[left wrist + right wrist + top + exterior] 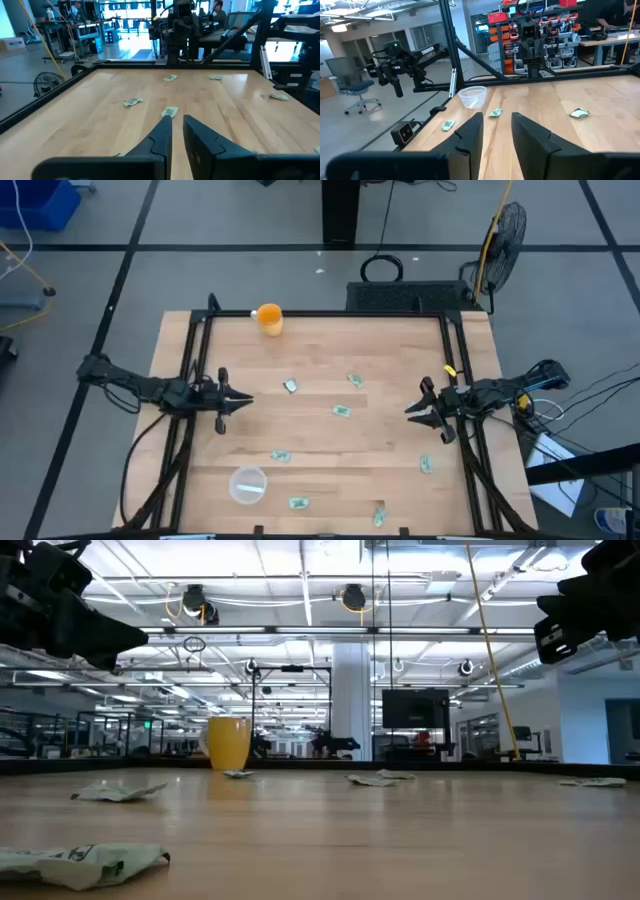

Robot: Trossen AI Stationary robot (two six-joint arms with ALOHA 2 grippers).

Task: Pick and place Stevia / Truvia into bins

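Several green-and-white sachets lie flat and scattered on the wooden table, among them one (342, 411) at the middle, one (290, 385) nearest my left gripper and one (426, 465) near my right arm. The clear plastic cup (247, 485) stands upright near the table's near left corner and also shows in the right wrist view (472, 96). My left gripper (245, 400) hovers above the table's left side, its fingers a narrow gap apart (177, 120), pointing at a sachet (170, 112). My right gripper (410, 410) hovers over the right side, open (497, 117).
An orange cup (270, 318) stands at the far edge, left of centre. A black frame (195, 360) runs along the table's left, right and far sides. A fan (505, 230) and a cable coil stand on the floor beyond the far edge.
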